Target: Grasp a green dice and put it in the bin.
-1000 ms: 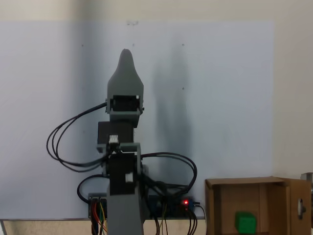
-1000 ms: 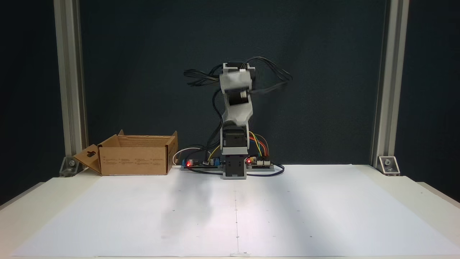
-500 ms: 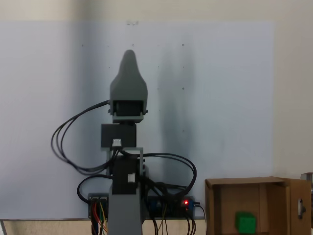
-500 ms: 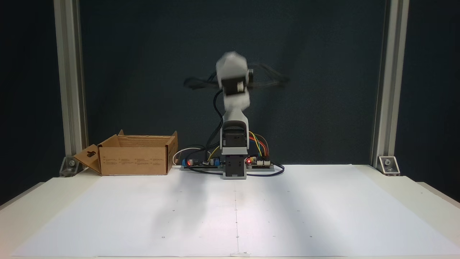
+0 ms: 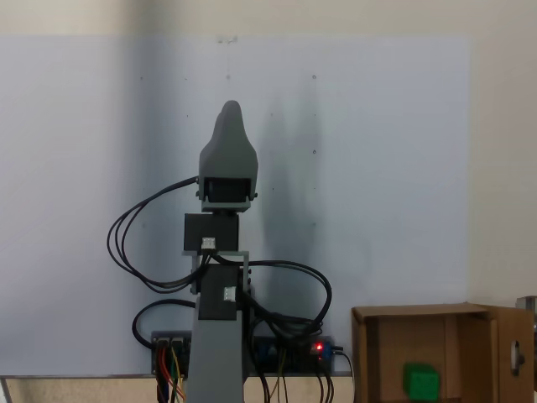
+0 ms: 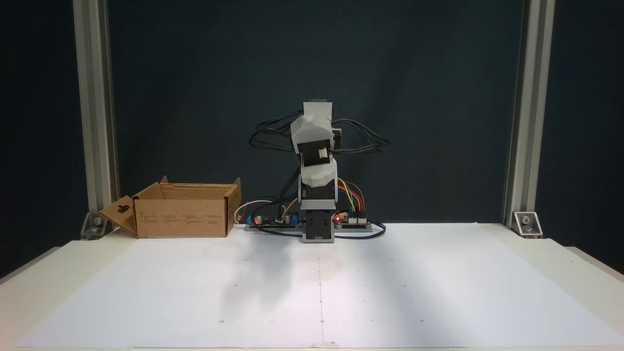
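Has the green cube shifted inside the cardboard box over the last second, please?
No. The green cube sits at the same spot against the box's inner wall and flaps.

In a fixed view the bin (image 5: 436, 353) and the arm's base (image 5: 216, 369) were cut off by the bottom edge, the end effector (image 5: 229, 113) showed one tapered tip so its jaws' spacing could not be told, and in the other view the bin's (image 6: 183, 209) near wall hid its floor.

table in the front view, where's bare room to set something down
The white sheet in front of the arm's base lies bare from edge to edge. The back strip is crowded: the cardboard box at left, holding the green dice, then circuit boards and wires around the base.
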